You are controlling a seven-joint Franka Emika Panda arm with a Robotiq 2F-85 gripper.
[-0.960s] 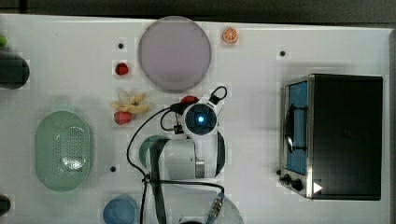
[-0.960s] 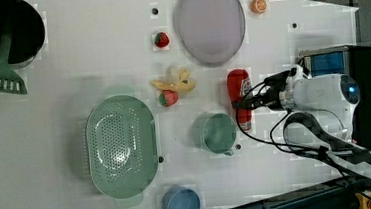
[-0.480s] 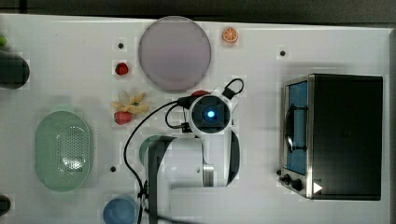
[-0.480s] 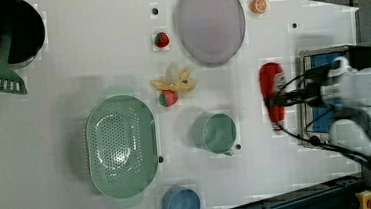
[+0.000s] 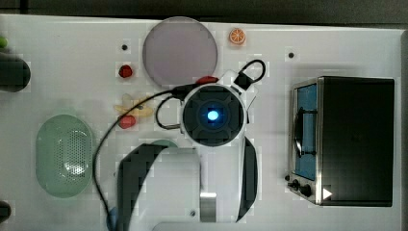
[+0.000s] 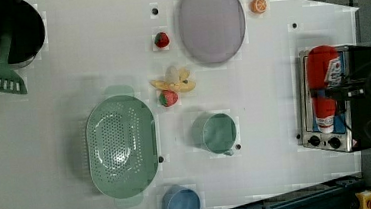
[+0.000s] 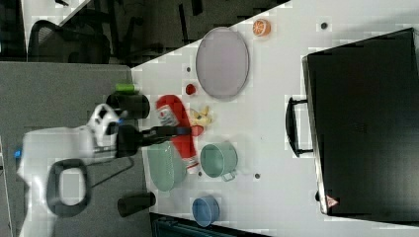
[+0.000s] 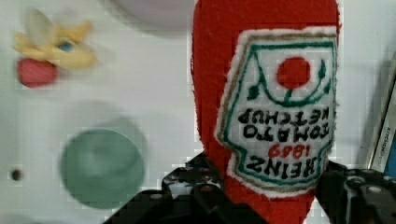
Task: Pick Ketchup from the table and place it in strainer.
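The Ketchup [image 8: 261,93], a red bottle with a white tomato label, hangs lifted off the white table, and my gripper [image 8: 271,196] is shut on its lower body. In the left view the Ketchup [image 6: 321,71] appears in front of the oven, with the gripper [image 6: 329,93] across its middle. From the right view the Ketchup [image 7: 179,123] shows above the strainer's [image 7: 165,170] edge. In the top view only its red end [image 5: 208,79] peeks from under my wrist. The mint-green strainer [image 6: 121,144] lies with nothing inside at the top view's left [image 5: 63,154].
A green cup [image 6: 216,132] stands between the strainer and the toaster oven [image 5: 351,139]. Banana and red fruit pieces [image 6: 172,85], a grey plate [image 6: 211,22], an orange slice [image 6: 258,4], a blue cup [image 6: 181,205] and a black pot with a green spatula [image 6: 3,43] are spread around.
The arm has risen with the Ketchup. In the left view the bottle went from beside the green cup toward the left view's right and now looks larger, in front of the oven.
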